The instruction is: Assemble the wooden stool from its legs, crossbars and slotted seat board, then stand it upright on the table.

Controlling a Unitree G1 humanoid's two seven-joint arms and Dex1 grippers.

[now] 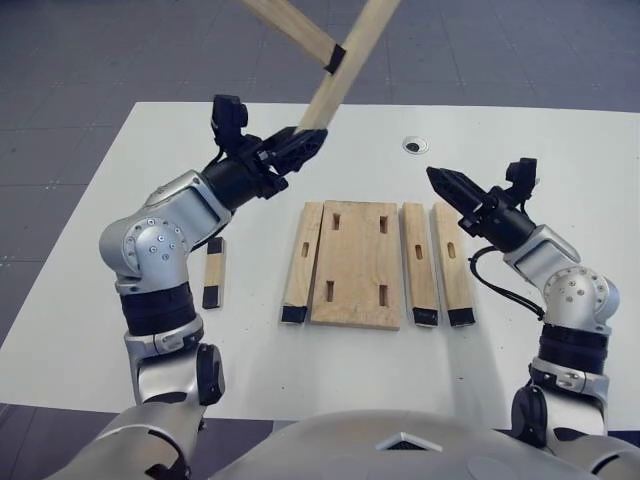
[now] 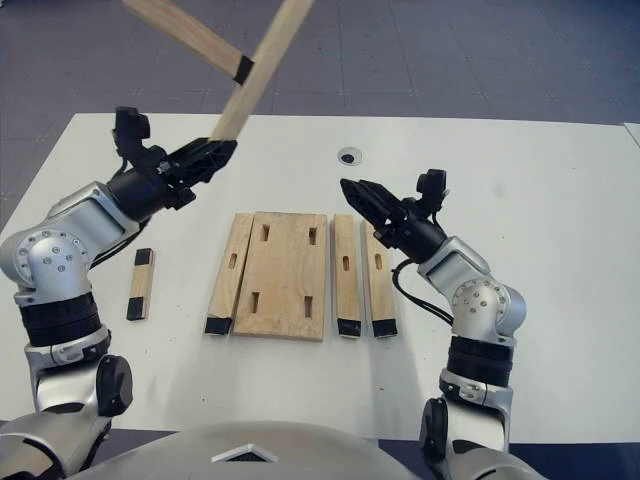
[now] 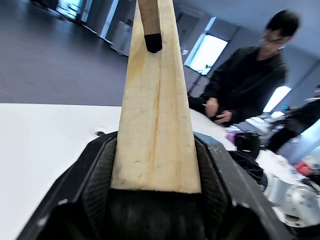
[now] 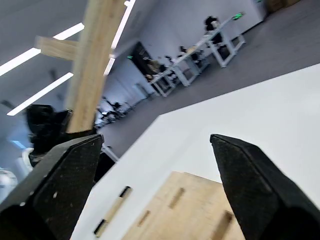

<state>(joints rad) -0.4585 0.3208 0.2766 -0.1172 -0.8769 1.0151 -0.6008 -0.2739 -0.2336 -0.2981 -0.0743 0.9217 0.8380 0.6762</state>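
Table [image 1: 560, 150] edges far from seat board [image 1: 355, 265]

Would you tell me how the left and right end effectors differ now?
The left end effector is shut on a raised wooden leg with another piece attached; the right end effector is open and empty. The left hovers past the seat board's left side, the right near the legs on its right. Both clear the table.
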